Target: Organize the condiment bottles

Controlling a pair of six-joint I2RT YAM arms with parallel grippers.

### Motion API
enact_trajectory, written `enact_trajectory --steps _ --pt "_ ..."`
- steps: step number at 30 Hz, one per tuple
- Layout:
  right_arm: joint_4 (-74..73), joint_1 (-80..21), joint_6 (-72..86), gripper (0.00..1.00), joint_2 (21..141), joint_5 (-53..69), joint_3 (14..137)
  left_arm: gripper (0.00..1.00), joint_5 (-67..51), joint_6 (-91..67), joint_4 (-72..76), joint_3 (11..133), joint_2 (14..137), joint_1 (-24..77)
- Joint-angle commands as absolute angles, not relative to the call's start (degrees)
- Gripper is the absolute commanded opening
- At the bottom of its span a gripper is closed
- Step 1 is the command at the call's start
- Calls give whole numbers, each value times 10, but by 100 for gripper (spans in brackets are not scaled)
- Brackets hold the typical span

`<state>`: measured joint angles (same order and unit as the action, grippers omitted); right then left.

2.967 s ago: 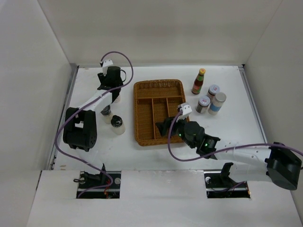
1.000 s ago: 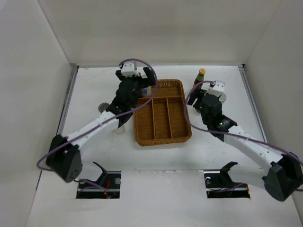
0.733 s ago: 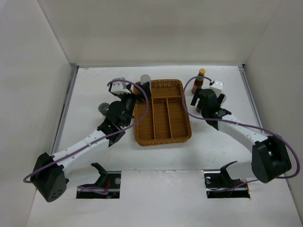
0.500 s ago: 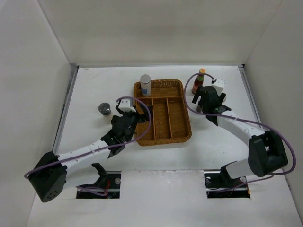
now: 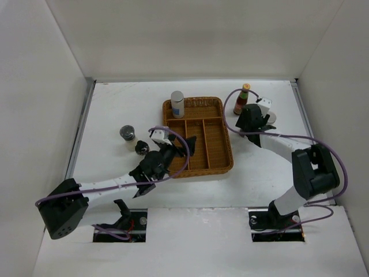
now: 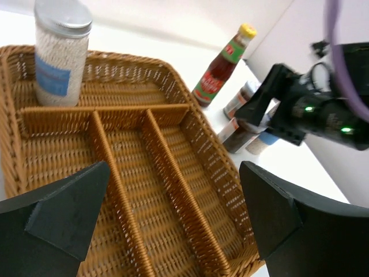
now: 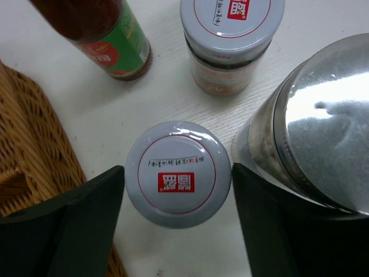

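Note:
A white blue-labelled shaker (image 5: 177,104) (image 6: 60,52) stands in the far left compartment of the wicker tray (image 5: 225,164). My left gripper (image 5: 180,145) (image 6: 176,222) hangs open over the tray's near part, with nothing between its fingers. The red sauce bottle (image 5: 242,99) (image 7: 104,34) stands right of the tray. My right gripper (image 5: 252,122) (image 7: 177,222) is shut on a grey-lidded jar (image 7: 177,173), a finger against each side, and the jar stands on the table. A second grey-lidded jar (image 7: 230,32) and a silver-lidded shaker (image 7: 323,127) stand close by.
Left of the tray stand a silver-lidded jar (image 5: 127,134) and a smaller dark-topped bottle (image 5: 141,149). The tray's wicker rim (image 7: 29,144) lies just left of the held jar. White walls close in the table on three sides.
My left gripper has drawn back toward the near edge, leaving the shaker standing in the tray. My right gripper has settled over the jars and closed in on the grey-lidded one.

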<state>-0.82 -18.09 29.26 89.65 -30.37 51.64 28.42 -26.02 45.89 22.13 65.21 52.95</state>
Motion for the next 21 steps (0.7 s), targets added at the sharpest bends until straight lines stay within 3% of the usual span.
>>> enact_trajectory --steps 1,4,6,14,21 --pt "36 -173 299 68 911 -304 545 100 278 -234 522 236 643 531" --pt "67 -178 291 49 892 -329 529 100 283 -229 522 232 628 518" --pt "83 -198 279 44 863 -353 524 100 281 -229 522 230 625 510" --pt "89 -287 193 44 765 -384 590 100 278 -229 522 216 618 471" --pt "111 -331 194 45 915 -292 722 100 287 -236 516 190 590 430"
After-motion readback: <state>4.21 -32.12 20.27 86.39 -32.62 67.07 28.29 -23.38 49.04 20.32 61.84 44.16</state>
